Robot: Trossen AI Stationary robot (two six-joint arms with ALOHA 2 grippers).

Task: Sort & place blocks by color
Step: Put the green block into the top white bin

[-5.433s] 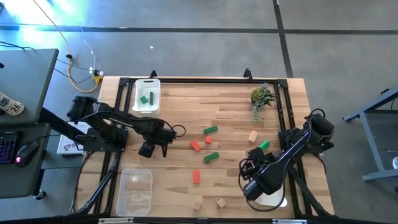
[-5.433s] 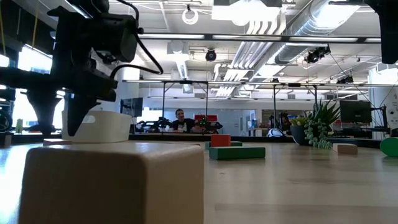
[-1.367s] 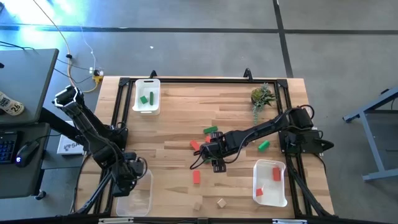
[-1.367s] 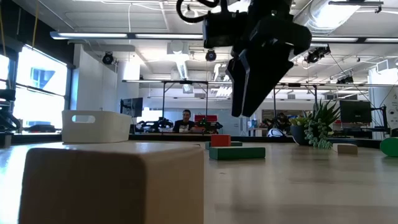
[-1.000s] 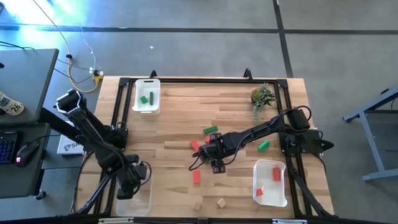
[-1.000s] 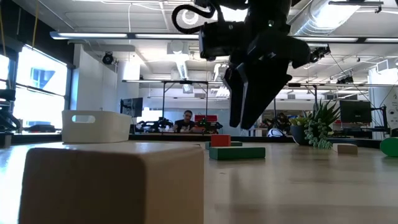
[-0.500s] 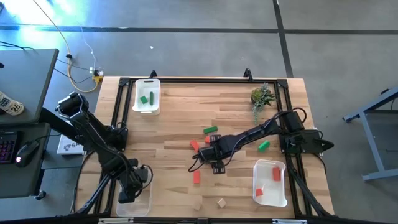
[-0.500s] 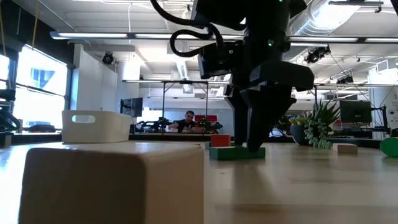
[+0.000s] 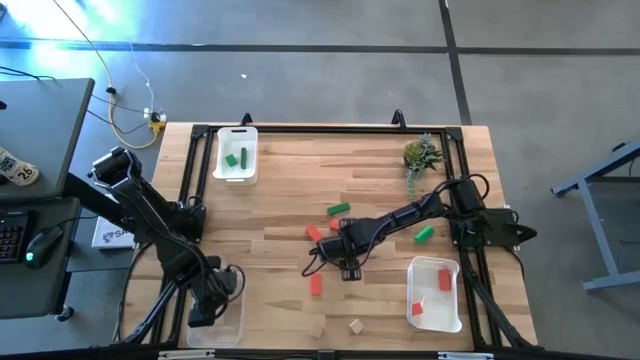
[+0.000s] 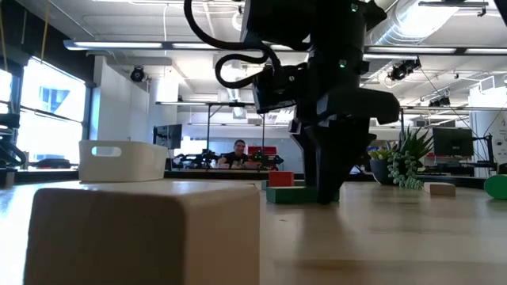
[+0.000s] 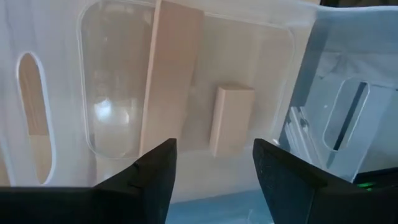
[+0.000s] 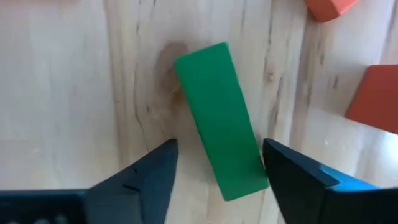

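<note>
My right gripper (image 12: 217, 152) is open and down at the table's middle (image 9: 346, 258). Its fingers stand on either side of the near end of a green bar block (image 12: 217, 118), which lies flat on the wood (image 10: 301, 194). My left gripper (image 11: 214, 149) is open and hovers over the clear tray (image 9: 218, 305) at the near left corner. A tan block (image 11: 231, 120) lies flat on that tray's floor. Other blocks lie loose on the table: a green one (image 9: 339, 208), red ones (image 9: 313, 232) (image 9: 316, 285), another green one (image 9: 424, 233) and a tan one (image 9: 355, 325). My right gripper comes at the green block from above, pointing down, with its fingers across the bar's end (image 12: 245, 177). One finger (image 12: 280, 174) stands right beside the block's corner. I cannot tell whether it touches the block, which lies flat on the table.
A white tray (image 9: 236, 155) at the far left holds green blocks. A white tray (image 9: 434, 295) at the near right holds red blocks. A small potted plant (image 9: 420, 155) stands near the far right corner. Two red blocks (image 12: 373, 99) lie close beside the right gripper.
My right gripper has come over from the near right and down until its open fingers stand at the tabletop around the green block. My left gripper has moved a little toward the near edge, over the clear tray.
</note>
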